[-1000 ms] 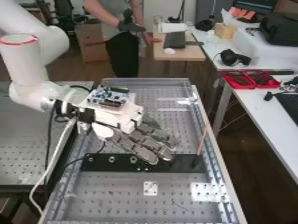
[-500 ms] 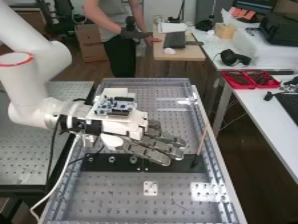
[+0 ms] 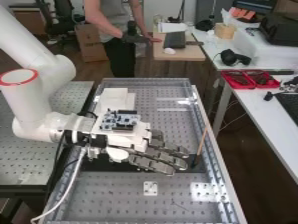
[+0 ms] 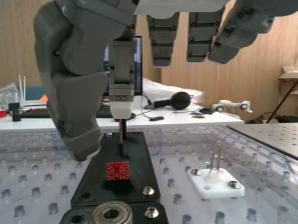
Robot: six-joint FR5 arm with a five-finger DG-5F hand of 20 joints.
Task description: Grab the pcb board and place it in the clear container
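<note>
You've got passing room over the perforated bed (image 3: 116, 200) on the high view's near side of the black plate (image 3: 108, 167). Slim upright rod (image 3: 202, 142) blocks you just off the hand's (image 3: 151, 164) fingertips; side rail (image 3: 217, 175) beyond it. White cable (image 3: 79, 167) slants over the opposite rail. Down low, you need to dodge the white block (image 4: 217, 184) with two upright pins, plus the red piece (image 4: 118, 171) and bearing (image 4: 112, 214) on that plate.

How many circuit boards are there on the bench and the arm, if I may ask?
2: the red board on the black plate, and a blue board on the arm's wrist. More may be hidden by the hand.
</note>
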